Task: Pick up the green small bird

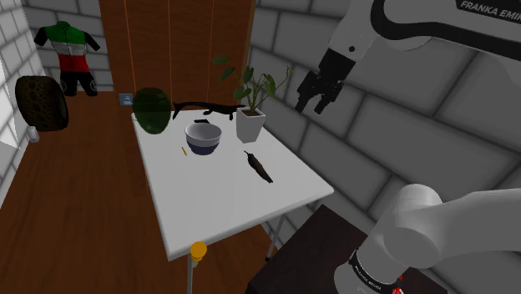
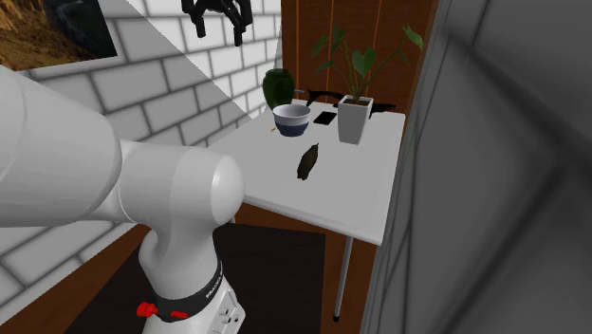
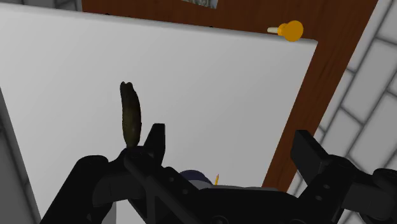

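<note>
The small bird (image 1: 259, 167) is a dark olive, slim shape lying flat on the white table (image 1: 217, 209), toward the side nearest the arm. In the second exterior view the bird (image 2: 307, 161) lies in front of the bowl and planter. My black gripper (image 1: 316, 93) hangs open high above the table's far right edge in the shoulder view, well clear of the bird. It also shows at the top of the second exterior view, gripper (image 2: 215, 17). In the wrist view the bird (image 3: 130, 114) lies ahead of the gripper (image 3: 232, 146), just beyond one finger (image 3: 154, 143).
A blue-and-white bowl (image 1: 203, 137), a white planter with a leafy plant (image 1: 250, 122), a dark green vase (image 1: 151, 109), a black flat item (image 1: 199, 121) and a small yellow stick (image 1: 184, 151) share the table. A grey brick wall (image 1: 401, 125) stands behind the gripper. An orange knob (image 1: 198, 249) sits at the table's near corner.
</note>
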